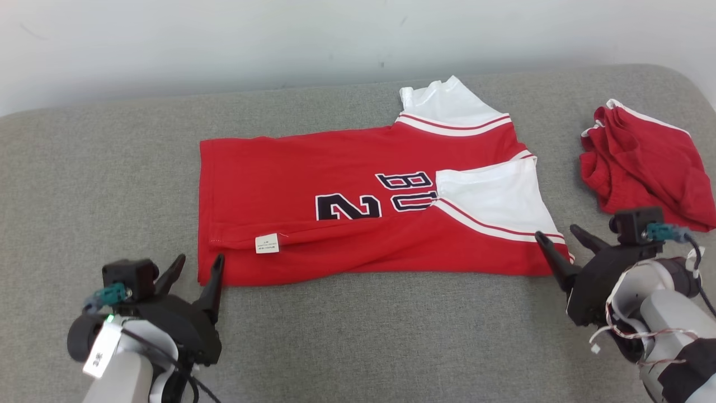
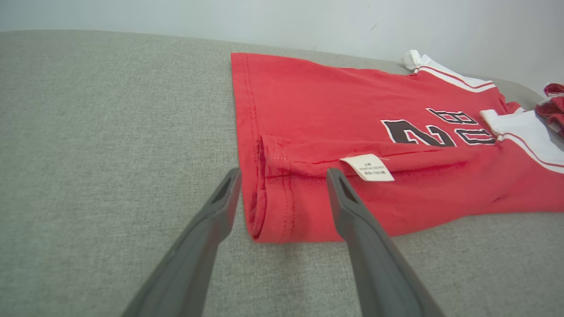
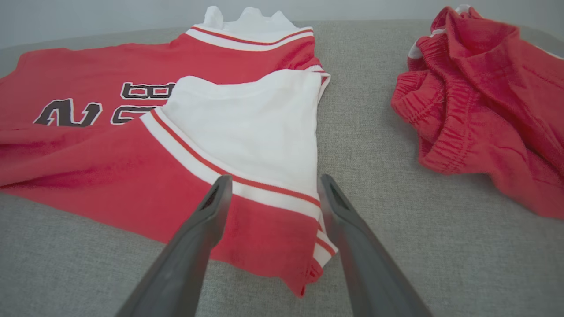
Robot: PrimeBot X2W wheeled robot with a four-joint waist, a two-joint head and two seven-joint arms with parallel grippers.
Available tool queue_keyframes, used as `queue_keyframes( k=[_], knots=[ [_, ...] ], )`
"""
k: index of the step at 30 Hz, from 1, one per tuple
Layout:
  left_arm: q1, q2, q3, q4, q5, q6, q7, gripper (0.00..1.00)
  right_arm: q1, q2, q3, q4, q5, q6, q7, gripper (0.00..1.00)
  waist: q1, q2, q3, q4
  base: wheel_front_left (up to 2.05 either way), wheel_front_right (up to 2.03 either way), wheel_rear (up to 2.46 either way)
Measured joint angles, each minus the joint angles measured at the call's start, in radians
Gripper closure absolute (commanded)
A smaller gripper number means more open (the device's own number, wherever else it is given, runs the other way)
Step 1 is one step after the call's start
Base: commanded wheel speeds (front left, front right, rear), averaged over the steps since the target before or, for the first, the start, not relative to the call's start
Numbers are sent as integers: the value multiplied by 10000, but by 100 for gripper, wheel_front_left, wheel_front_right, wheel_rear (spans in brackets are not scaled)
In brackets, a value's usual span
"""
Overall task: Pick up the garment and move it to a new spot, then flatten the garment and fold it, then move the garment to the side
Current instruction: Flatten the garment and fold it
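Across the middle of the frame, flat on grey cloth: red jersey, near edge folded over once. Left pincer and right pincer at its lower corners, both wide open, gripping nothing. Left to do, likely: more folds, moving aside.

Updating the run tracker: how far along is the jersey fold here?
Done: the jersey lies spread flat on the grey cushion, its near long edge folded over, with the care label showing on the flap. In hand: nothing is gripped; the left gripper and right gripper stand open at its near corners. Left: further folds look likely, then the move aside. The red shorts lie crumpled to the right.
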Motion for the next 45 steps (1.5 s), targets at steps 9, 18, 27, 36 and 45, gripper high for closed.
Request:
queue_keyframes(
  k=[9, 18, 27, 36, 45],
  knots=[
    [212, -21, -113, 205, 161, 174, -464, 0, 272, 23, 186, 73, -382, -98, -447, 0, 0, 0, 150, -102, 0, 0, 0],
    [49, 56, -314, 961, 456, 219, -483, 0, 222, 180, 393, 470, -571, -280, -456, 0, 1, 0, 461, -210, 0, 0, 0],
    [-369, -92, -226, 1622, 334, 245, -395, 100, 16, 343, 485, 750, -594, -309, -422, 100, 0, 0, 624, -217, 0, 0, 0],
    [-505, -221, -270, 2079, 132, 77, -374, 100, 46, 397, 412, 1053, -460, -221, -612, 100, 2, 0, 387, -183, 0, 0, 0],
    [354, -190, -155, 2136, -188, -105, -518, 100, 810, 171, -69, 993, 207, -27, -1151, 100, 2, 0, -389, -130, 0, 0, 0]
  ],
)
